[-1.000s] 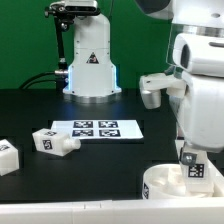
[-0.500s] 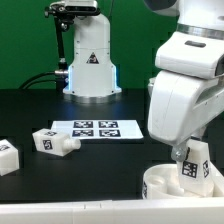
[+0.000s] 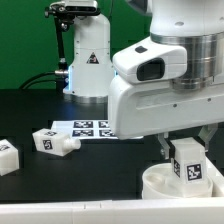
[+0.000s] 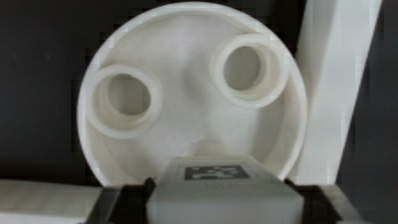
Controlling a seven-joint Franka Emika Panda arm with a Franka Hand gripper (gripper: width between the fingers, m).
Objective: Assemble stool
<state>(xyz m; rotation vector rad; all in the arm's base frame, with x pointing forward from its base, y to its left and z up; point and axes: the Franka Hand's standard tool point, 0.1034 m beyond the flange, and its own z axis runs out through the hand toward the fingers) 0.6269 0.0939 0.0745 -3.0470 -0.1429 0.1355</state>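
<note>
Hidden: the arm (image 3: 165, 85) fills the exterior view's right, covering the marker board's (image 3: 92, 128) end on that side and the seat's (image 3: 158, 184) far rim; the white rail in front hides the seat's lower part.
Hard to make out: whether the held leg (image 3: 190, 166) touches the seat's floor.
Tool: in the wrist view the tool (image 4: 214, 196) is clamped on the held leg, one dark finger on each side.
Change: since half a second ago the arm's housing has swung toward the exterior view's left; the held leg stays over the seat.
Unmoved: a loose leg (image 3: 54, 141) just beside the marker board and a second loose leg (image 3: 8, 155) near the left edge, both on the bench (image 3: 40, 110).
Seat contents: two round holes (image 4: 127, 100) in its floor, with the held leg at its rim.
</note>
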